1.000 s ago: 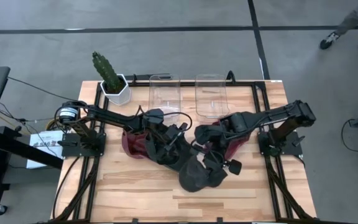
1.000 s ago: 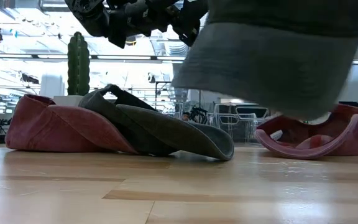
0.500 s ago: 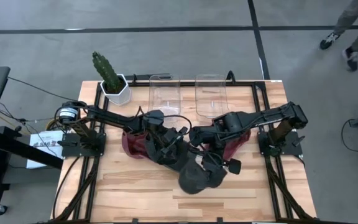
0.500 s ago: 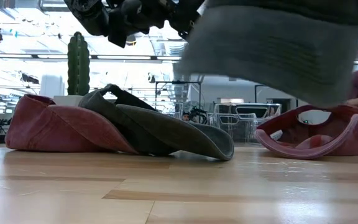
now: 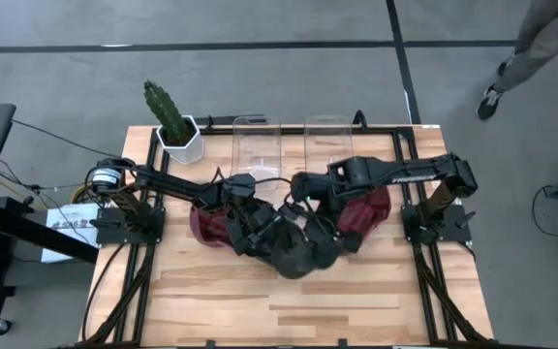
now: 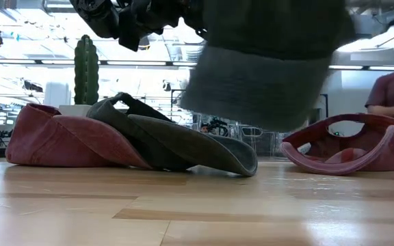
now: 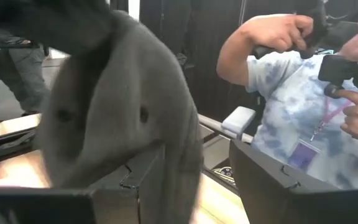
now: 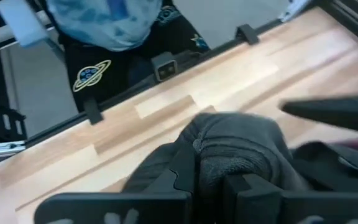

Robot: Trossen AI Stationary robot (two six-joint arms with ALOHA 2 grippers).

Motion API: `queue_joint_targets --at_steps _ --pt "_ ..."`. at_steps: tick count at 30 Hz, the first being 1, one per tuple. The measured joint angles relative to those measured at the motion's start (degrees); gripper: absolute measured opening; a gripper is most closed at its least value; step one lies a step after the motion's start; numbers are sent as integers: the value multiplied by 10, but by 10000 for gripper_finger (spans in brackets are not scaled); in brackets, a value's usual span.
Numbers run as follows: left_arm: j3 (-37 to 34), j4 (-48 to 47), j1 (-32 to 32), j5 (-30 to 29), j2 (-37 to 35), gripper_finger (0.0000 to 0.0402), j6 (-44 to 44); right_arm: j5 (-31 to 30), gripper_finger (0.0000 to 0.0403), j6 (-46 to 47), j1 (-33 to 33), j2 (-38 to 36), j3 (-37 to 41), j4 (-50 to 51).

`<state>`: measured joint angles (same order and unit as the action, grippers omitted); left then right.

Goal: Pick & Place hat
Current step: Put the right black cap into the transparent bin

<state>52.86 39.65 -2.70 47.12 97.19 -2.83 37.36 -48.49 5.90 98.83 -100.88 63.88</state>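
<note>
grey hat (image 5: 303,250) carried leftward, right pincer (image 8: 209,180) hidden in folds

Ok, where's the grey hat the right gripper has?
In the high view the grey hat hangs mid-table, pinched in the right gripper, between the two red hats, well above the wood.

In the low view the lifted grey hat (image 6: 269,75) is smeared and cut off at the 12 o'clock edge, so what holds it is hidden. From above, both grippers' fingertips are lost in the dark tangle of hats (image 5: 294,242) at table centre. The person (image 7: 303,99) in the left wrist view is cropped at 3 o'clock
</note>
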Motion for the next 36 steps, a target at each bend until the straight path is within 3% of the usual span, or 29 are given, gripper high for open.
queue_joint_targets --at_steps 6,14,23,36 --pt "0 -12 -2 3 0 177 1 4 10 6 -27 0 0 2" --pt "0 -18 13 -24 0 177 1 3 10 11 18 -29 0 37" --pt "0 -18 22 -99 0 177 1 -60 10 13 70 -92 0 12" --pt "0 -13 5 -106 0 177 35 -123 10 13 40 -120 0 -30"
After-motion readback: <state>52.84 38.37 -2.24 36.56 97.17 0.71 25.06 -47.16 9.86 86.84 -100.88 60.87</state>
